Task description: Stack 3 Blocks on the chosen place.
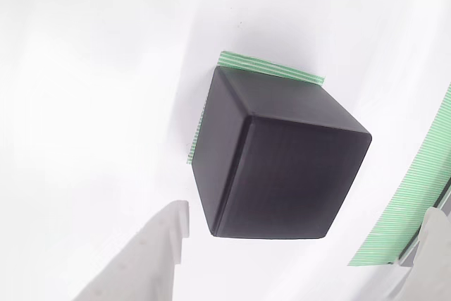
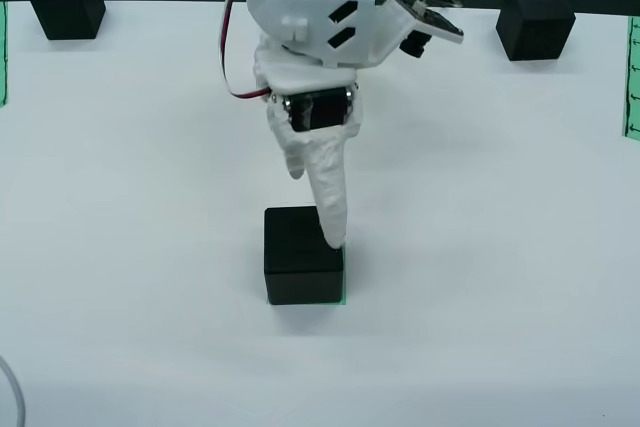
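1. One matte black printed-plastic cube (image 2: 303, 269) is sitting on the flat green-and-white striped square patch (image 1: 271, 68), with stripes peeking out along two edges in the wrist view. It's covering most of the patch, but it looks slightly rotated against it.

2. The white two-finger gripper (image 1: 296, 244) is hovering over that cube with fingers spread wide, holding nothing. One finger (image 1: 151, 259) is just beside the cube's lower left corner in the wrist view. In the overhead view the finger tip (image 2: 333, 232) is overlapping the cube's right edge, and I can't tell if it's touching.

3. Risk one: if that tip is dragging as the arm is lifting away, it's going to nudge the base cube off the patch.

4. The other two matte black cubes are waiting well apart at the far edge, one left (image 2: 68, 3), one right (image 2: 536, 21) in the overhead view.

5. Risk two: a skewed base is making each later cube harder to seat, so the stack could be leaning or toppling.
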